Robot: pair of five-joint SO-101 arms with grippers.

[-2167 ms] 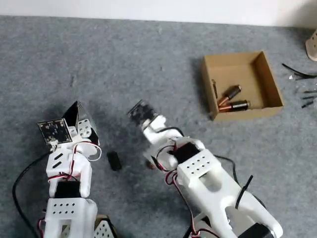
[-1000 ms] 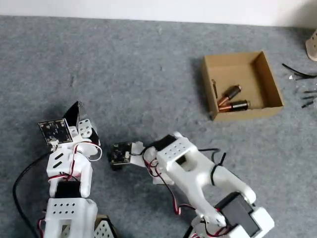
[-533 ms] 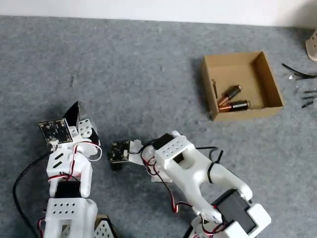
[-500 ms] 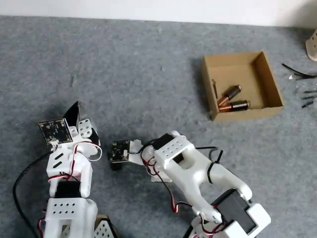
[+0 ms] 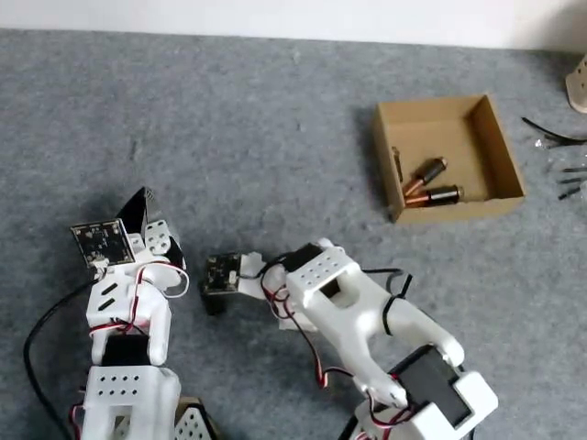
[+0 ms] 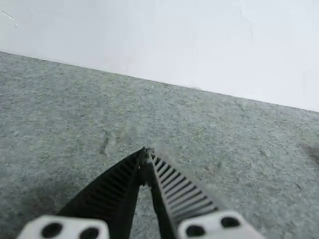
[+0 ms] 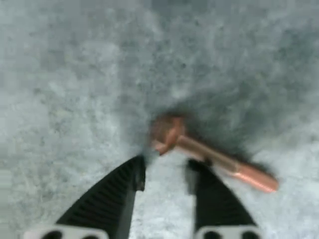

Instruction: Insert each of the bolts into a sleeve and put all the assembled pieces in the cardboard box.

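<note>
Jaws on the right arm (image 5: 353, 307) are standing a little apart and gripping nothing, their tips just short of the head of a copper-coloured metal bolt (image 7: 212, 159) that is lying flat, well apart from the open brown cardboard box (image 5: 459, 209). Jaws on the left arm (image 5: 128, 302) are pressing tip to tip, empty, even farther from the box. Two copper-and-black assembled pieces (image 5: 438, 194) are already lying inside the box; this bolt looks yet to be sleeved and boxed. Grey felt is covering the desk (image 5: 229, 119), with a white wall (image 6: 174, 40) running behind.
</note>
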